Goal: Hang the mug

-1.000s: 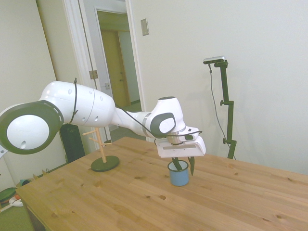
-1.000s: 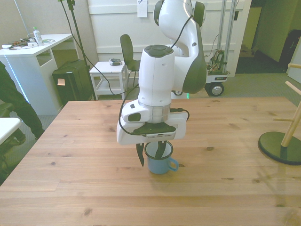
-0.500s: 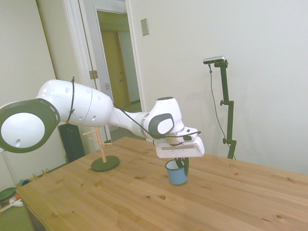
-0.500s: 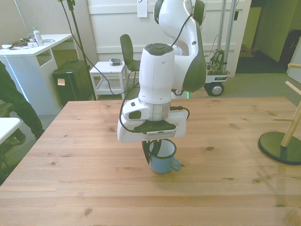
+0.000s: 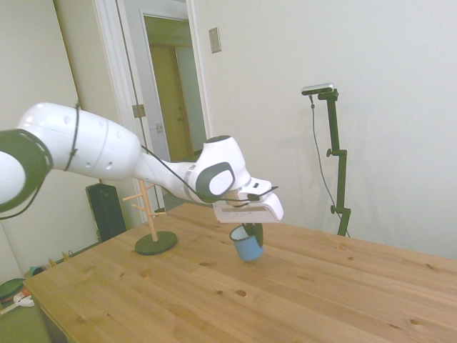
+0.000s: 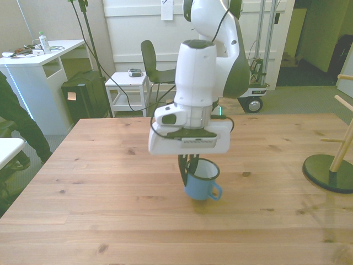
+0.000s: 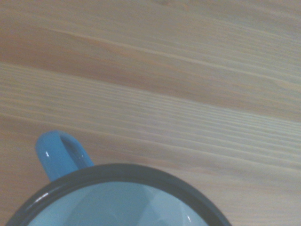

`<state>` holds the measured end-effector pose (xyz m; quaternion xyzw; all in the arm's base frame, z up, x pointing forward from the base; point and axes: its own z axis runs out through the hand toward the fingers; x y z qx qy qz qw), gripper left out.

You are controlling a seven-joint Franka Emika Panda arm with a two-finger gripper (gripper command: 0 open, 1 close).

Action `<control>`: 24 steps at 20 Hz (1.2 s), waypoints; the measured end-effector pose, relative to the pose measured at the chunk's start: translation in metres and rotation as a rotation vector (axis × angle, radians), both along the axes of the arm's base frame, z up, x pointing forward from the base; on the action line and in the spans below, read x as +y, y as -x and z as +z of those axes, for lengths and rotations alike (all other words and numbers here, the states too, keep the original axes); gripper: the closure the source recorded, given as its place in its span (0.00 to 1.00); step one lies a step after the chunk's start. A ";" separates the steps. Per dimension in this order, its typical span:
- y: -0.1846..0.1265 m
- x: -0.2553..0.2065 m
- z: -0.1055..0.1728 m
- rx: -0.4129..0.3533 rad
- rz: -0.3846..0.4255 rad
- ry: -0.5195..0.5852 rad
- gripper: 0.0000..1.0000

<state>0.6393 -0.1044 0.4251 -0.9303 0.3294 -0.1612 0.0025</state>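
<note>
The tool (image 6: 189, 167) points down from the white arm, its dark fingers clamped on the rim of the mug (image 6: 201, 181), one finger inside and one outside. The light-blue mug hangs tilted just below the tool, lifted clear of the wooden table (image 6: 99, 182). Its handle (image 7: 60, 154) sticks out to one side. A wooden peg stand (image 5: 153, 221) rises well off from the tool.

The mug (image 6: 201, 180) hangs tilted from the gripper (image 6: 188, 168) above the middle of the table (image 6: 99, 215), clear of the wood, its handle toward the front view's right. The peg stand (image 6: 332, 165) rests on the table well apart, at the front view's right edge, left of the mug in the side view
</note>
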 end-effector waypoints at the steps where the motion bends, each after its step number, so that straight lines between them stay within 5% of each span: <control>1: 0.011 0.010 0.009 -0.021 -0.019 -0.015 1.00; 11: 0.141 0.084 0.061 -0.236 -0.162 -0.142 1.00; 24: 0.172 0.159 0.141 -0.404 -0.144 -0.207 1.00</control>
